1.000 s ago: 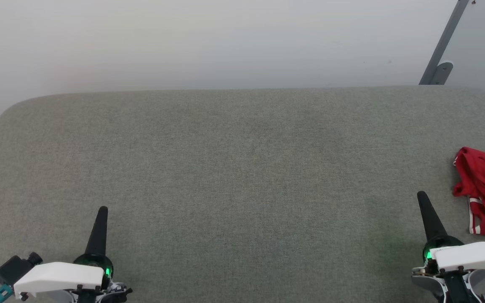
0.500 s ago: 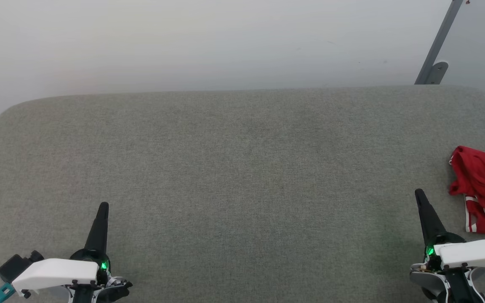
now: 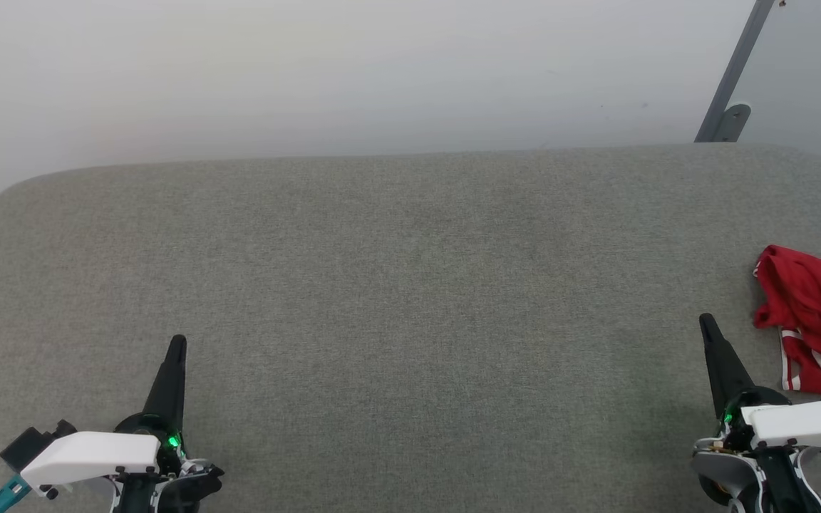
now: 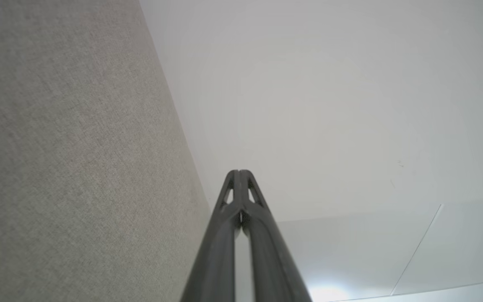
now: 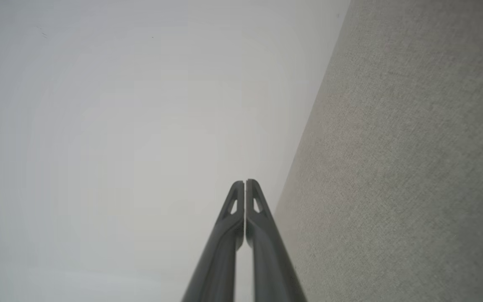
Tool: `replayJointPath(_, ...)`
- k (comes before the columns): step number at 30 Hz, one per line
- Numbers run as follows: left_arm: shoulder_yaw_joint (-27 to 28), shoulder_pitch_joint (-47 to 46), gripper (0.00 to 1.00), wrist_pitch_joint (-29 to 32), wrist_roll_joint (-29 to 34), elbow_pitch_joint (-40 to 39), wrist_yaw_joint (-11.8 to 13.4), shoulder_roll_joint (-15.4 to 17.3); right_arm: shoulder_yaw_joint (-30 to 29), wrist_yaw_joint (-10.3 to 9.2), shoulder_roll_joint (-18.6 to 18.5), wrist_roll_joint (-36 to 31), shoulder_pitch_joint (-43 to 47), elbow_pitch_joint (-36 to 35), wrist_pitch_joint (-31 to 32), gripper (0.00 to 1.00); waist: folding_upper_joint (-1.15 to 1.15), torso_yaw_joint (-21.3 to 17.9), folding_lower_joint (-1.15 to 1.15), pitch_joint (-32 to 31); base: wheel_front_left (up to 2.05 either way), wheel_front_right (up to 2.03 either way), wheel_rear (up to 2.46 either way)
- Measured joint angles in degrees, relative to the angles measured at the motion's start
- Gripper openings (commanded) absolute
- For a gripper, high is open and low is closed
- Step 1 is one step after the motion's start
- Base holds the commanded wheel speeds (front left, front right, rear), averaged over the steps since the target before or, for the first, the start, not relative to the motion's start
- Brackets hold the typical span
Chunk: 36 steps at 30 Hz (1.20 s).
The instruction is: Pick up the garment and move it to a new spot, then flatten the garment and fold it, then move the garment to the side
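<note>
The garment (image 3: 813, 313) is a crumpled red heap with red-white striped trim, lying at the far right edge of the head view and cut off by the frame. My right gripper (image 3: 705, 322) is shut and empty, its tip a short way left of the garment, not touching it. At the lower left my left gripper (image 3: 177, 343) is shut as well, holding nothing, far from the garment. Each wrist view shows its own gripper, left (image 4: 239, 172) and right (image 5: 245, 182), with fingers pressed together against the pale wall.
A grey fabric-covered table (image 3: 410, 285) with rounded far corners spans the head view. A pale wall stands behind it, and a grey metal bracket (image 3: 727, 121) slants at the back right.
The head camera has shifted, sliding the whole scene a little left and up. The grippers stay shut and the garment lies as before.
</note>
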Motion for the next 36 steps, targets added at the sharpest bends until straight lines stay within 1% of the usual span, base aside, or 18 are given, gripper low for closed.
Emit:
replayJointPath(20, 1.0, -1.4, 0.0, 2.2, -6.8, 0.8, 0.0, -0.8, -0.2, 0.0, 0.4, 7.3, -0.8, 0.7, 1.5, 0.0, 0.0, -0.8, 0.0, -0.2, 0.0, 0.0, 0.0)
replayJointPath(36, 1.2, -1.4, 0.0, 2.3, -6.8, 0.8, 0.0, -0.9, -0.2, 0.0, 0.5, 7.3, -1.0, 0.8, 1.5, 0.0, 0.0, -0.8, 0.0, -0.2, 0.0, 0.0, 0.0)
